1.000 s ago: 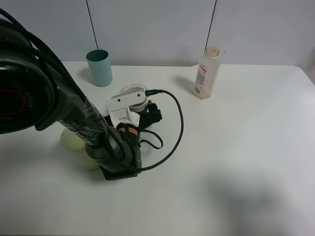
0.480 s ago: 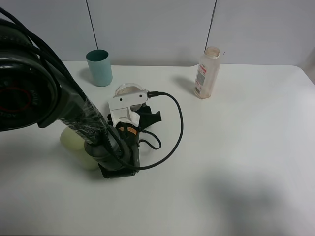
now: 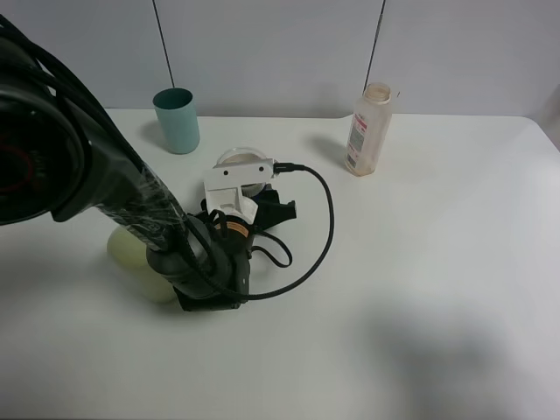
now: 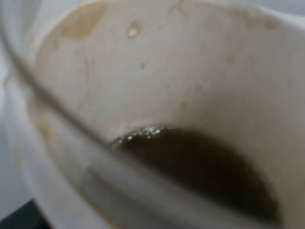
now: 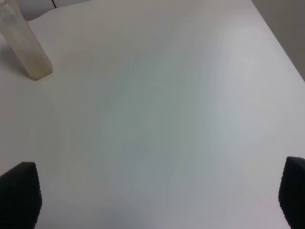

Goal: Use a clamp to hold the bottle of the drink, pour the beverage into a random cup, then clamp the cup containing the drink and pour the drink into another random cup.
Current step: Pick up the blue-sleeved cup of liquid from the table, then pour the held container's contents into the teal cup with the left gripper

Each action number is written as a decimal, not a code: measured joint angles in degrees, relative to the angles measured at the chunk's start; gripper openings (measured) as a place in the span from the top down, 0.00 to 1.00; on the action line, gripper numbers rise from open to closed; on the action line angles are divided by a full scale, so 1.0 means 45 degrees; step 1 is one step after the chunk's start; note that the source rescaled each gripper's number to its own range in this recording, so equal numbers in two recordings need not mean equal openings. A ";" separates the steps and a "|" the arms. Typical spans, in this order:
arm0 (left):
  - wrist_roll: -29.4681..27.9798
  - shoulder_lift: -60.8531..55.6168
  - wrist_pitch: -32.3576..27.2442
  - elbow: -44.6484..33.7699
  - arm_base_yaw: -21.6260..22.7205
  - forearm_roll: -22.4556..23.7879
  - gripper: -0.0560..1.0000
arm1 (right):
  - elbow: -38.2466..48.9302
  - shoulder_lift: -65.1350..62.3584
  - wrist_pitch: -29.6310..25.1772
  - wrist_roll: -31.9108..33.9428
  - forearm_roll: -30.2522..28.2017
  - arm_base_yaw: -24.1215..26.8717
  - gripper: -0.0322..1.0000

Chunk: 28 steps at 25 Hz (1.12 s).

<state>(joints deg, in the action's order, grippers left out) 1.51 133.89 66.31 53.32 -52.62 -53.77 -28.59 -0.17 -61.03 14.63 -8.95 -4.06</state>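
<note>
The short white cup (image 3: 240, 157) shows only its rim in the exterior high view, under the white camera mount of my left gripper (image 3: 246, 178), which is shut on it. The left wrist view is filled by the cup's stained inner wall (image 4: 167, 67), with dark brown beverage (image 4: 200, 167) pooled low inside. The teal cup (image 3: 177, 121) stands upright at the back left. At the back right stands the bottle (image 3: 369, 131), looking empty; the right wrist view also shows the bottle (image 5: 25, 45). My right gripper (image 5: 157, 195) is open over bare table, away from the bottle.
A pale yellow-green cup (image 3: 129, 252) sits on the table (image 3: 437, 262) at the left, partly hidden by the left arm. A black cable (image 3: 325, 229) loops off the left wrist over the table's middle. A grey wall stands behind the table.
My left gripper has shut on the white cup and shifted slightly to the right with it. The bottle, teal cup and right gripper have not moved.
</note>
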 joint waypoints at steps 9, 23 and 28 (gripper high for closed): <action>0.1651 -0.1328 -0.0488 -0.0011 0.0000 0.0544 0.93 | 0.0000 0.0000 0.0000 0.0000 0.0000 0.0000 0.00; 0.4772 -0.3693 -0.1158 -0.0104 0.0016 0.0916 0.93 | 0.0000 0.0000 0.0000 0.0000 0.0000 0.0000 0.00; 0.5037 -0.4766 -0.1584 -0.0826 0.0573 0.1797 0.93 | 0.0000 0.0000 0.0000 0.0000 0.0000 0.0000 0.00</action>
<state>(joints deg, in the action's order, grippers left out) 24.18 112.44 59.18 49.60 -50.04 -45.69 -28.59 -0.17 -61.03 14.63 -8.95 -4.06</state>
